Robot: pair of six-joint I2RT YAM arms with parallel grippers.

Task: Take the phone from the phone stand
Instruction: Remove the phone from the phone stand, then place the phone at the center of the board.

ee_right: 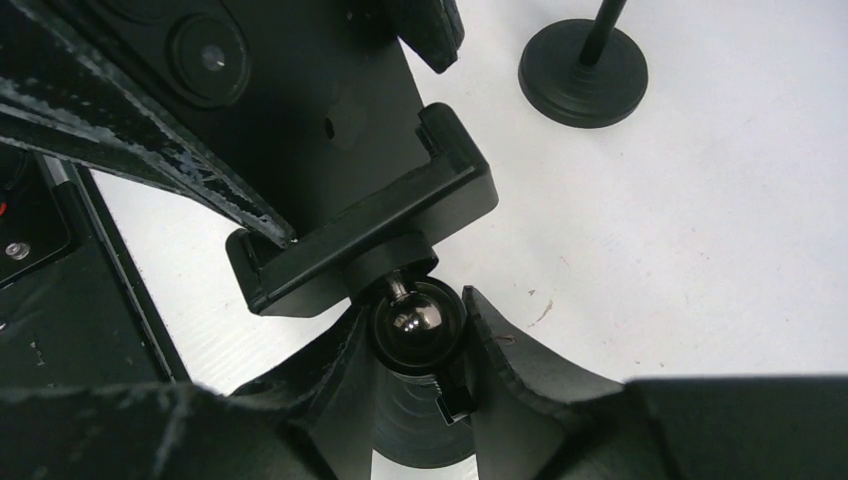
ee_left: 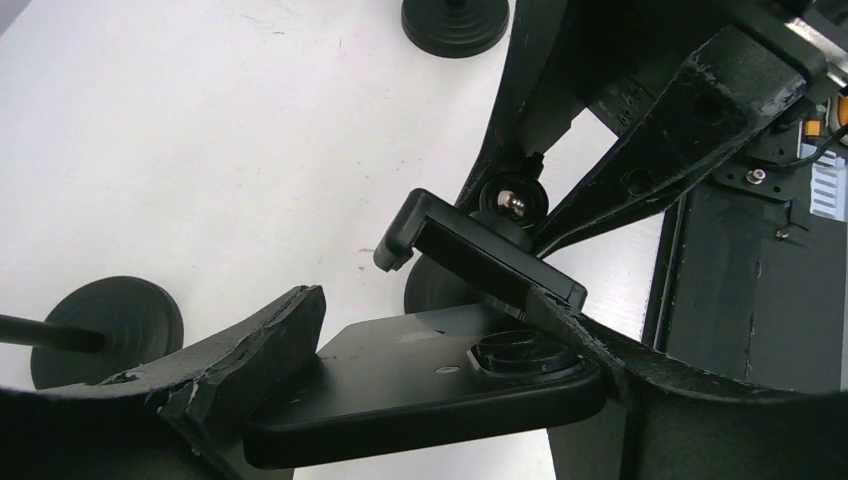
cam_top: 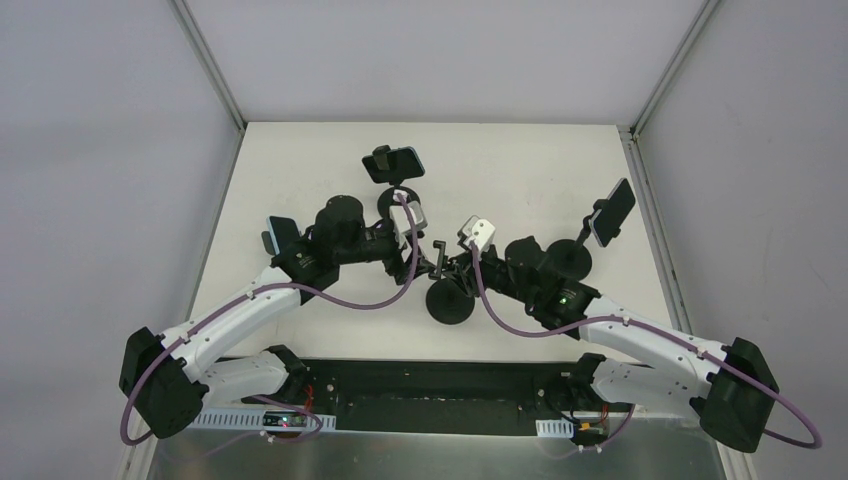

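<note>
Occlusion: from above, arms cover the flat black smartphone [ee_left: 420, 400]; I cannot tell whether it sits in the cradle.
Phone: mid-table, against the black ball-jointed phone stand [ee_right: 365, 225], at its cradle.
Left gripper [ee_left: 425, 325]: clamped across phone's sides.
Right gripper [ee_right: 415, 320]: pinching stand's ball joint.
</note>
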